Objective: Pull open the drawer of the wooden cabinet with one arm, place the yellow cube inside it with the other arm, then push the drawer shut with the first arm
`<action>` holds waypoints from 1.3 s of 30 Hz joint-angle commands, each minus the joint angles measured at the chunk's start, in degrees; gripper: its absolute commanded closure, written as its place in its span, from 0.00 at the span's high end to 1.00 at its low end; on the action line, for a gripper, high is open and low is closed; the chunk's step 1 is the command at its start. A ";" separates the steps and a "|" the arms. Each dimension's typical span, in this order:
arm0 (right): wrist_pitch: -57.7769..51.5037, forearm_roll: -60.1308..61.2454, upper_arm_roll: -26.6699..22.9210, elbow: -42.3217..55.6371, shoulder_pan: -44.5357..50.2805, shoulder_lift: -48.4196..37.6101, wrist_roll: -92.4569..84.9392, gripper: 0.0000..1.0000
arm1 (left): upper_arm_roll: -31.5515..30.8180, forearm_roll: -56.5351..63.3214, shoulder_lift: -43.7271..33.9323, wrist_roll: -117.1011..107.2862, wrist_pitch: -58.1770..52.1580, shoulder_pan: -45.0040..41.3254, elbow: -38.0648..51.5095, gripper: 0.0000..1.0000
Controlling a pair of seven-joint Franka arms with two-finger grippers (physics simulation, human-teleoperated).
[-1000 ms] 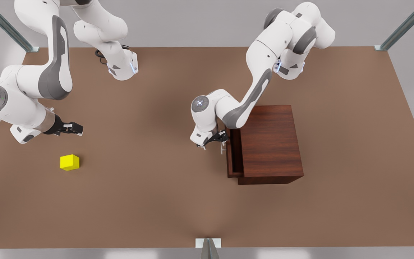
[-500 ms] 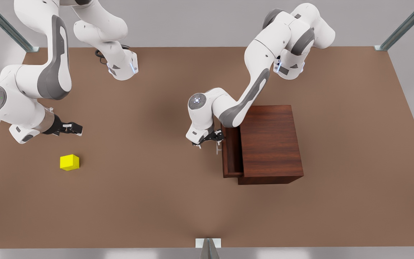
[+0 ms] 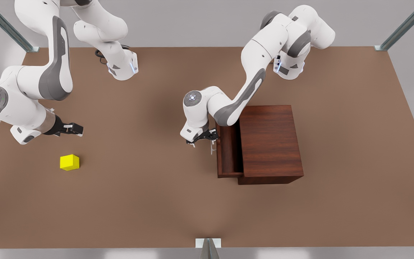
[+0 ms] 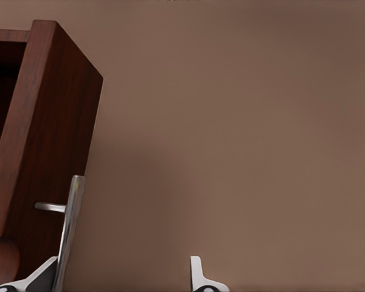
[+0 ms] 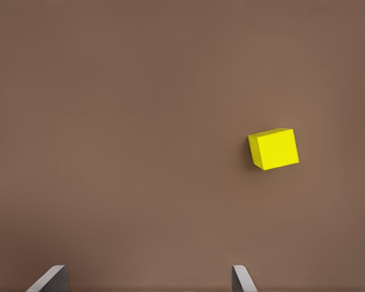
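wooden drawer (image 3: 228, 153) interior partly hidden behind left end effector (image 3: 207, 138).

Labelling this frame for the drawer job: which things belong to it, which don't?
Job:
- drawer, part open
- cabinet
- handle, left gripper hooked on it, fingers apart
- cube on the table, right gripper open nearby, apart from it

Not the job:
- table
- metal posts at the corners
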 commanded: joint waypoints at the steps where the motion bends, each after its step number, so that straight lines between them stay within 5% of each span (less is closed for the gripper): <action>1: 0.01 -0.01 -0.03 0.04 -0.03 -0.04 -0.07 1.00 | -0.01 0.03 0.04 -0.83 -0.09 -0.02 0.11 1.00; 4: 0.01 0.08 -0.03 0.04 -0.03 -0.04 0.02 1.00 | -0.01 0.03 -0.32 -0.04 -1.58 -0.11 0.64 1.00; 7: -0.60 -0.10 -0.03 2.49 -0.03 -0.04 0.02 1.00 | -2.47 -2.52 -2.16 4.70 -18.27 0.07 10.04 1.00; 10: -4.03 -0.19 -0.03 5.13 -0.20 -0.12 0.99 1.00 | -2.65 -2.43 -4.27 8.73 -21.87 1.47 10.04 1.00; 13: -4.56 0.25 -1.08 5.31 -0.72 -0.12 12.47 1.00 | -2.82 -2.52 -10.15 24.72 -31.01 9.90 9.78 1.00; 16: -3.16 0.25 -1.26 5.66 -2.13 2.51 60.10 1.00 | -2.56 -13.24 -20.08 60.33 -40.61 35.82 5.66 1.00; 18: 6.68 0.60 -0.91 3.12 -3.19 4.36 70.25 1.00 | -1.86 -14.91 -39.87 64.12 -17.48 41.81 -26.17 1.00; 24: 29.98 3.86 -1.08 -8.66 -5.82 6.12 76.22 1.00 | -0.36 -14.73 -41.01 64.12 -17.93 42.08 -23.97 1.00; 39: 32.35 2.80 -1.08 -5.68 -13.74 19.39 76.05 1.00 | -0.62 -15.09 -40.48 63.95 -19.60 41.46 -23.89 1.00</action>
